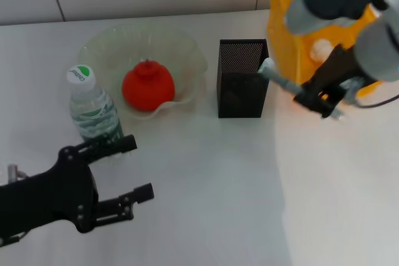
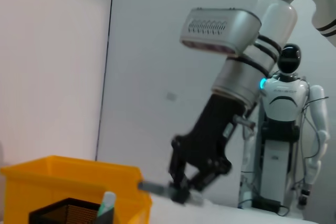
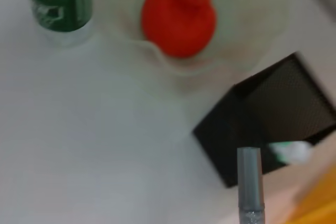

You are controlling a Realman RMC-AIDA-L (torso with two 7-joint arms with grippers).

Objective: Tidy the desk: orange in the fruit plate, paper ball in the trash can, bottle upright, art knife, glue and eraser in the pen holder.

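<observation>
1. Head view: my right gripper (image 1: 319, 101) pinches the knife (image 1: 283, 81), tip angled toward the holder (image 1: 242, 79) just beside it, ready for dropping in. My left gripper (image 1: 134, 169) idles spread near the upright bottle (image 1: 93, 107).
2. Left wrist view: the knife (image 2: 157, 187) hangs above the can (image 2: 79, 177).
3. Right wrist view: the orange (image 3: 178, 14) sits in the plate (image 3: 252, 3), well beyond the knife.
</observation>
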